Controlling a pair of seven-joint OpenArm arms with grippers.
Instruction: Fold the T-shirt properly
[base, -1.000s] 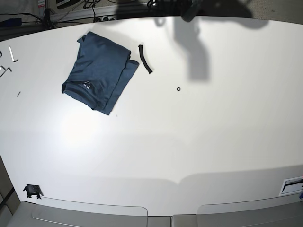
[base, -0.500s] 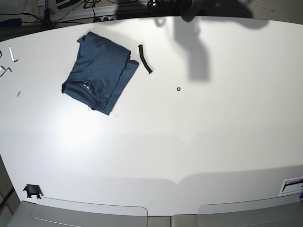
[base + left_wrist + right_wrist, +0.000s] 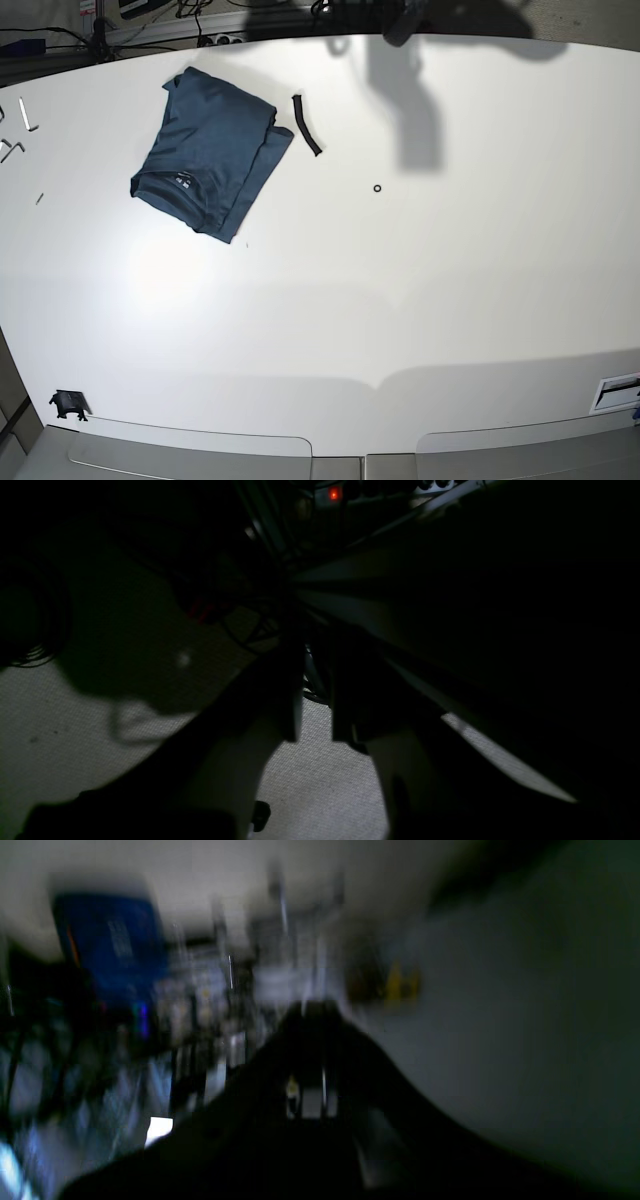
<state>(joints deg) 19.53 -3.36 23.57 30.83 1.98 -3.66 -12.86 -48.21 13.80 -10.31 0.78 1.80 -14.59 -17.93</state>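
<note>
- T-shirt (image 3: 210,155), a plain dark navy-blue short-sleeved cotton garment, is seen lying folded into a compact slanted rectangle on the far left part of the white tabletop (image 3: 400,300), with its small neck label turned toward the near edge.
- A short black strip (image 3: 306,124) lies just beside the shirt's far right corner, and a small black ring (image 3: 377,187) rests well apart to the right.
- The left tool (image 3: 315,730) is shown with its jaws slightly apart and nothing between them, pointed at floor beyond the tabletop edge.
- The right tool (image 3: 310,1100) is blurred in its own view; its jaws are judged to be together, with nothing held.
- The fold is judged nearly complete, though one edge on the right side looks layered unevenly.
- A risk is judged: any further tug could drag the bundle open, or the black strip could be caught under the cloth.
</note>
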